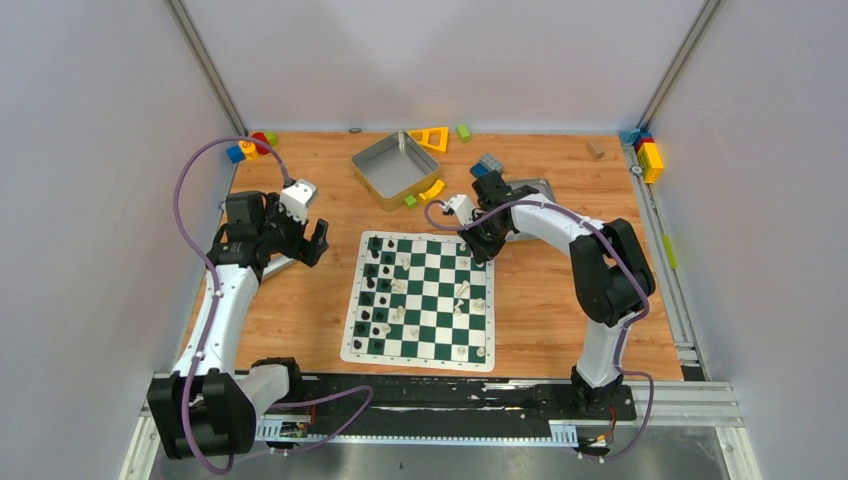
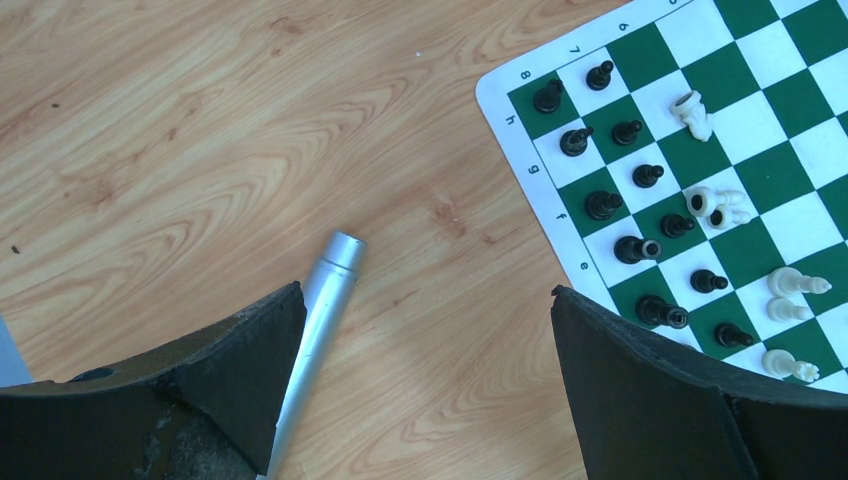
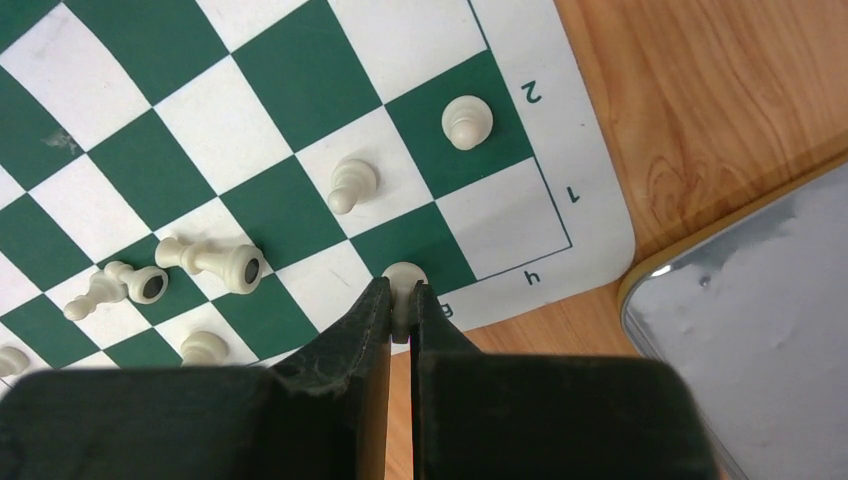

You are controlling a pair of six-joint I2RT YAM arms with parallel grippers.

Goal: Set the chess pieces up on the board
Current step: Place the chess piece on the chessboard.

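— Overhead?
— Board (image 1: 415, 357) mid-table (image 1: 560, 320), black pieces (image 1: 372, 290) along its left side, my left hand (image 1: 305, 240) just beside it.
— Left wrist?
— Fingers (image 2: 640, 380) wide apart above the table (silver tube (image 2: 320, 320) beneath).
— Right wrist?
— My right hand (image 3: 402, 305) clamped on a cream piece (image 3: 403, 275) at the board's edge, near its corner.

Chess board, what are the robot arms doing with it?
They are setting up a chess game. The right gripper is shut on a white piece at the far right corner of the board. The left gripper is open and holds nothing, above the wooden table beside the board. Black pieces stand in two rows along the left side, and several white pieces lie tipped over.
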